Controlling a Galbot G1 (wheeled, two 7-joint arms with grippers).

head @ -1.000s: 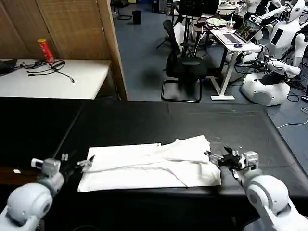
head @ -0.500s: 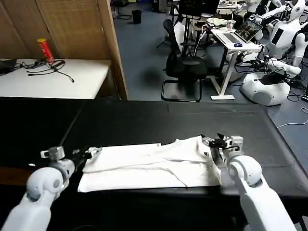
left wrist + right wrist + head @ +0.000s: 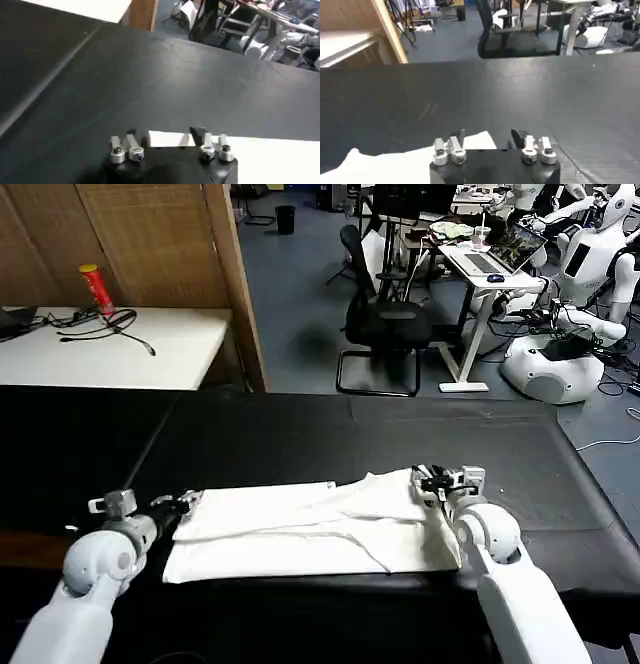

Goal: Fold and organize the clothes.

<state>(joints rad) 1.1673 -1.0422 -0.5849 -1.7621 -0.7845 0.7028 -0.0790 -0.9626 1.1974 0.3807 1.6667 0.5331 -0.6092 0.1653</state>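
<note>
Folded T-shirt (image 3: 310, 529) between both grippers

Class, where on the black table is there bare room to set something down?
The black table is bare behind the T-shirt up to its far edge. The near strip is crowded: the left gripper and right gripper sit at the shirt's ends.

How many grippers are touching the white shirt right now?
2. The left gripper sits at the far left corner of the white T-shirt; the right gripper sits at its far right corner. Both are at the cloth's edge on the black table.
</note>
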